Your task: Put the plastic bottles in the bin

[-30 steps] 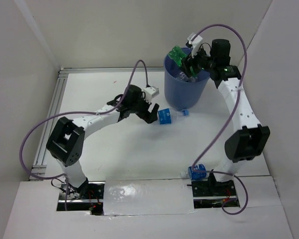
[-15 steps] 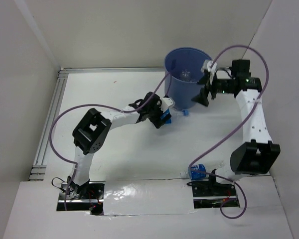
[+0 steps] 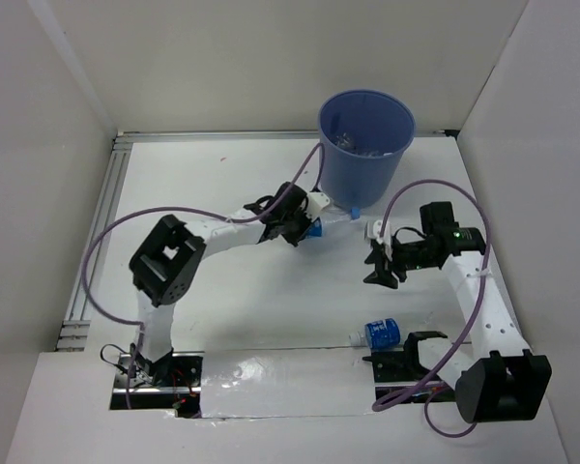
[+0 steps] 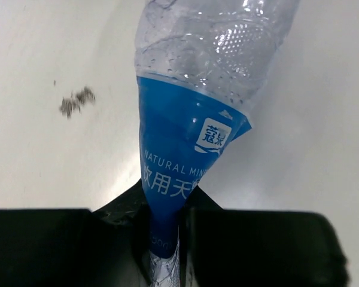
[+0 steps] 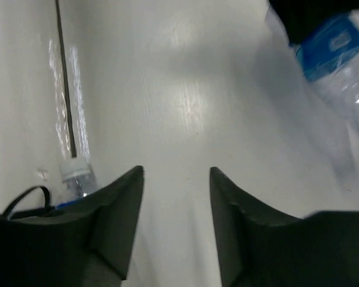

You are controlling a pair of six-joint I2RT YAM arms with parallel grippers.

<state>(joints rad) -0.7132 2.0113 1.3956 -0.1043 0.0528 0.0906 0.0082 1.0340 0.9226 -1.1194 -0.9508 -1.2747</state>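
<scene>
Bin (image 3: 358, 184): large round blue bucket, upright, upper centre of overhead view, at far edge of white table (image 3: 222, 290). Clear bottles (image 3: 360, 145) jumbled inside; count not discernible.

Left gripper (image 3: 304, 228): centre of overhead view, just below and left of bin's base. Clenched on blue-labelled bottle (image 3: 316, 229). Left wrist view: gripper (image 4: 167, 251) at bottom edge, black fingers (image 4: 239, 251) pinching label end of bottle (image 4: 179, 155) flat, label creased to a narrow wedge, clear ribbed body widening toward top of frame. Overhead view: clear neck and blue cap pointing right, close to foot of bin; touching or apart, not discernible.

Right gripper (image 3: 375, 263): right of centre, well below bin. Released, holding nothing. Right wrist view: gripper (image 5: 176, 203) low in frame, dark fingers (image 5: 116, 215) parted over bare table.

Squat bottle (image 3: 379, 333): blue-labelled, on table, lower centre-right of overhead view, beside right arm's base, cap toward the left, apart from both grippers. Pale cap at lower left of right wrist view (image 5: 78, 173).

Blue-labelled bottle, second sighting: upper right of right wrist view (image 5: 335, 45), blurred.
</scene>
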